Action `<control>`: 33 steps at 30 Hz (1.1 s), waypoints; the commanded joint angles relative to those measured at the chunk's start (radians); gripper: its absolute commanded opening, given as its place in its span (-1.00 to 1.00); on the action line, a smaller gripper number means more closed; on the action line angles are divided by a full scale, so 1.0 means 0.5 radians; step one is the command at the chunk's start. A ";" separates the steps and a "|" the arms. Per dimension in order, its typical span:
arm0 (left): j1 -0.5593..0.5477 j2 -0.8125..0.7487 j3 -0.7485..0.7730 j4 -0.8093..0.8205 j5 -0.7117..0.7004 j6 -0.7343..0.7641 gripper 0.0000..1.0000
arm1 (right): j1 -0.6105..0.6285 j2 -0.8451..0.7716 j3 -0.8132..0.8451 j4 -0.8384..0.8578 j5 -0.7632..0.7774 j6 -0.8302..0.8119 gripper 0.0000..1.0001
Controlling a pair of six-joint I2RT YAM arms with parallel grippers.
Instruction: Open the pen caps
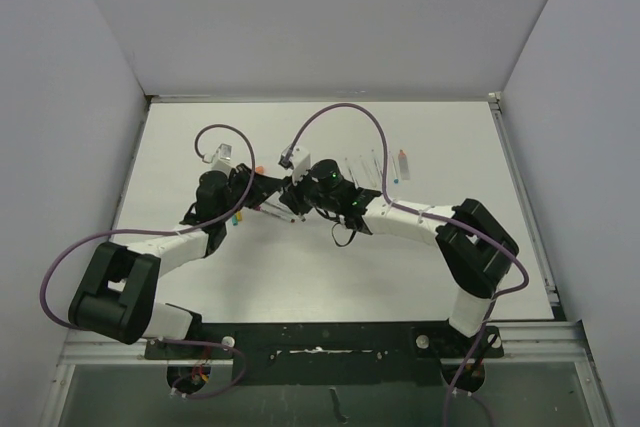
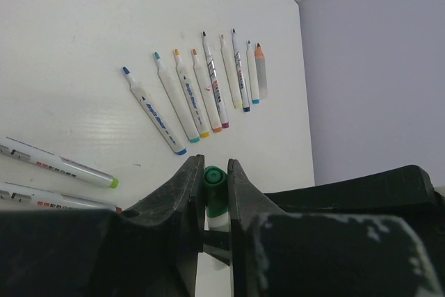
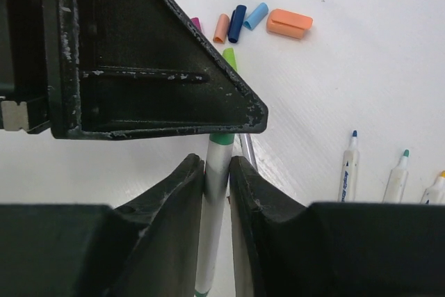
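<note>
My left gripper (image 1: 268, 189) (image 2: 211, 170) is shut on the green pen cap (image 2: 214, 187) of a pale pen. My right gripper (image 1: 293, 197) (image 3: 217, 165) is shut on that pen's barrel (image 3: 217, 193), just behind the cap's green edge (image 3: 222, 139). The two grippers meet tip to tip above the table's middle. The left gripper's dark finger (image 3: 153, 53) fills the upper left of the right wrist view. Loose pen caps lie beyond it: a fat orange one (image 3: 288, 23), a dark blue one (image 3: 237, 23), a light blue one (image 3: 256, 16) and a peach one (image 3: 222, 27).
Several uncapped pens lie in a fanned row (image 2: 201, 95) (image 1: 370, 167) past the grippers. Two capped pens (image 2: 62, 168) lie at the left of the left wrist view. A thin grey pen (image 3: 245, 151) lies under the held one. Purple cables loop over both arms.
</note>
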 commanded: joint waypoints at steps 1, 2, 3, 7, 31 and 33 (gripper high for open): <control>-0.007 -0.041 0.059 0.083 -0.016 0.014 -1.00 | 0.014 -0.002 0.086 0.089 -0.006 0.003 -0.74; -0.009 -0.046 0.058 0.079 -0.017 0.015 -1.00 | 0.013 -0.002 0.083 0.089 -0.005 0.002 -0.85; -0.007 -0.052 0.059 0.077 -0.025 0.014 -1.00 | 0.014 -0.004 0.078 0.089 -0.004 0.005 -0.95; -0.003 -0.092 0.056 0.052 -0.080 0.022 -1.00 | 0.014 -0.024 0.052 0.083 0.009 0.016 -1.00; 0.587 0.094 0.231 -0.109 -0.028 0.135 -1.00 | -0.012 -0.207 -0.287 0.049 0.044 0.069 -1.00; 0.611 0.104 0.232 -0.116 -0.035 0.144 -1.00 | -0.011 -0.215 -0.296 0.052 0.041 0.071 -1.00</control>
